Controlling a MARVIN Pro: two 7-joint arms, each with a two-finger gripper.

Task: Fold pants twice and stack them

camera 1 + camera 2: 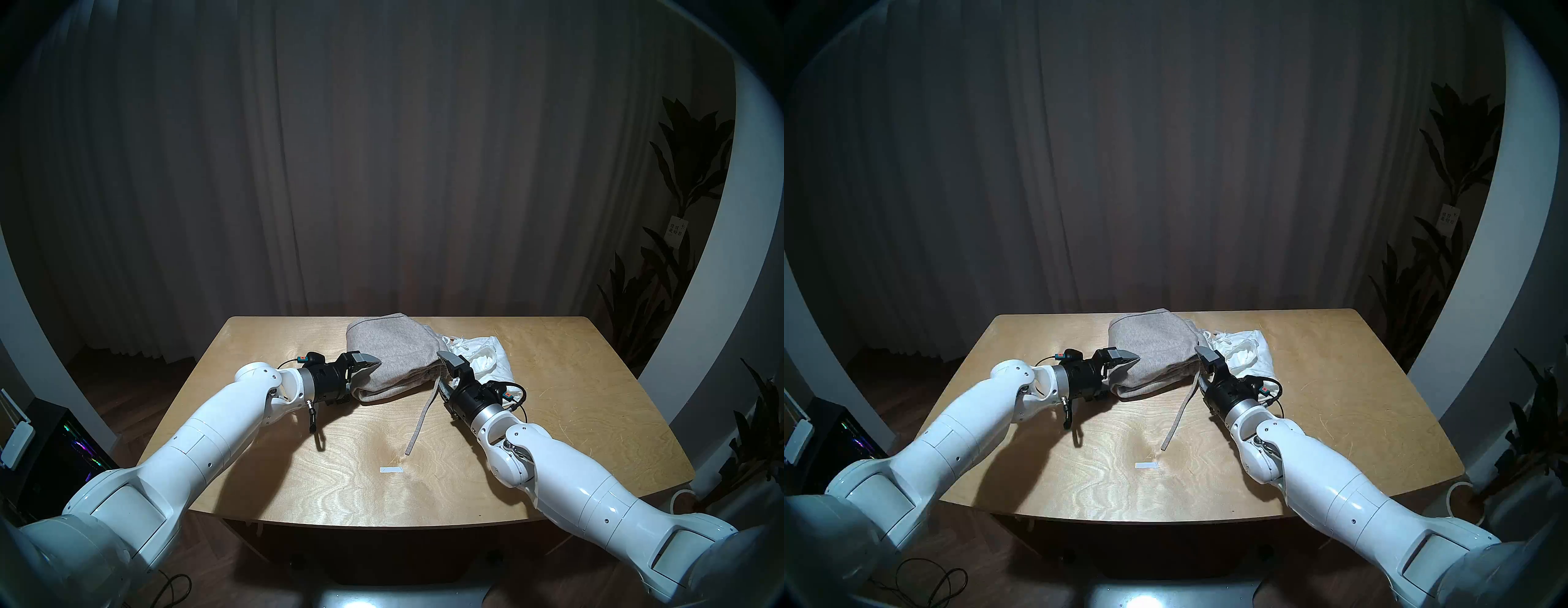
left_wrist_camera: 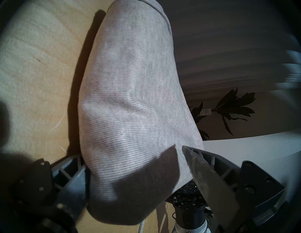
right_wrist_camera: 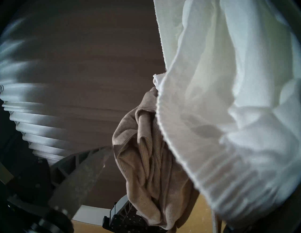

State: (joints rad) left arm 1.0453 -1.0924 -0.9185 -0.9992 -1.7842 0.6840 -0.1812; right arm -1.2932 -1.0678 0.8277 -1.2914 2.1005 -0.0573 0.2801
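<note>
Dark curtains close off the far side of the room; a pale wooden table [image 1: 297, 446] carries both garments at its far middle. Grey-beige pants [image 1: 392, 361] lie as a thick folded bundle, long axis running near-left to far-right. White shorts [image 1: 488, 361] sit bunched against the bundle's right end, touching it. A drawstring [image 1: 422, 418] trails from the pants toward the near edge.

Left tool [image 1: 360, 373] is spread wide at the bundle's near-left end, one finger above the cloth and one under it; it straddles the fold without pinching. Right tool [image 1: 445, 373] is also wide open at the right end, where pants meet shorts, holding nothing. Each arm is nearest its own end, so the coming lift depends on both closing across the bundle's length.

Left wrist view confirms cloth between the fingers [image 2: 210, 177], which the head views only suggest. Right wrist view shows the gathered waistband [image 3: 146, 154] beside the shorts' hem; its second finger is hidden, probably behind the white cloth.
</note>
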